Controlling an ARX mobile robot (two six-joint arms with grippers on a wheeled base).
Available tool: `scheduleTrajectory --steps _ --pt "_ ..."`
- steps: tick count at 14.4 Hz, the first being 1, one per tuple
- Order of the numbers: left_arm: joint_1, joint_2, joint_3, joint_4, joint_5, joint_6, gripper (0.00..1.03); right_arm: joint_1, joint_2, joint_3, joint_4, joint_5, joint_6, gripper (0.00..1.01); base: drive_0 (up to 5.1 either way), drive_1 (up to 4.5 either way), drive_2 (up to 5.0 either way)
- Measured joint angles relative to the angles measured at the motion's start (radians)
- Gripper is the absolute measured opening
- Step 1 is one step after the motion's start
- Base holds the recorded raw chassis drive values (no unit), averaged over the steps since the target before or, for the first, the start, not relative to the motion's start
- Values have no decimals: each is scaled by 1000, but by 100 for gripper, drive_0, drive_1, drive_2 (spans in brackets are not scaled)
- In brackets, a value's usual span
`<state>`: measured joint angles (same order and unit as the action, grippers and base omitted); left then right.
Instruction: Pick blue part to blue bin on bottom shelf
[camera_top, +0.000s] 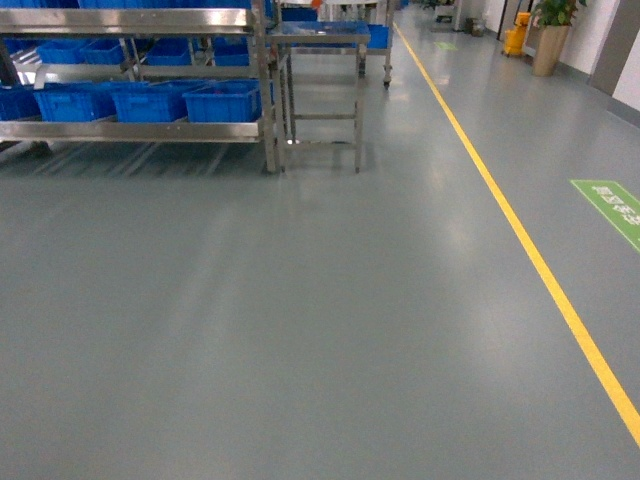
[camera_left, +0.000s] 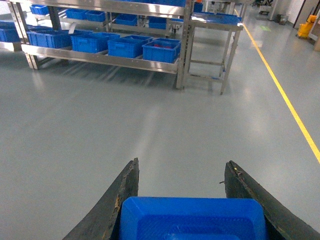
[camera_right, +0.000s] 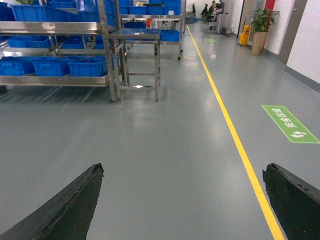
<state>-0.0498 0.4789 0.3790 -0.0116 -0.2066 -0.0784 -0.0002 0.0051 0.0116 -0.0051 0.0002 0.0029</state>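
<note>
The left hand (camera_left: 182, 200) holds a blue part (camera_left: 192, 218) between its two dark fingers (camera_left: 120, 200), low over the grey floor (camera_top: 300, 330). The right hand (camera_right: 182, 200) is spread wide and holds nothing. Well ahead stands a steel rack (camera_top: 265, 90); its bottom shelf (camera_top: 130, 130) carries a row of blue bins (camera_top: 222, 102). A small steel desk (camera_top: 320, 40) stands just beside the rack. A yellow line (camera_top: 520, 230) runs along the floor on the right.

Glossy grey floor (camera_top: 300, 330), yellow line (camera_top: 520, 230), small steel table (camera_top: 320, 40), potted plant (camera_top: 552, 30).
</note>
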Motion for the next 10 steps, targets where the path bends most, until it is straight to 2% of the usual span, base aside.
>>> scheduleTrajectory --steps 10 --pt "0 0 0 3 1 0 43 0 0 0 0 0 0 98 12 439 -415"
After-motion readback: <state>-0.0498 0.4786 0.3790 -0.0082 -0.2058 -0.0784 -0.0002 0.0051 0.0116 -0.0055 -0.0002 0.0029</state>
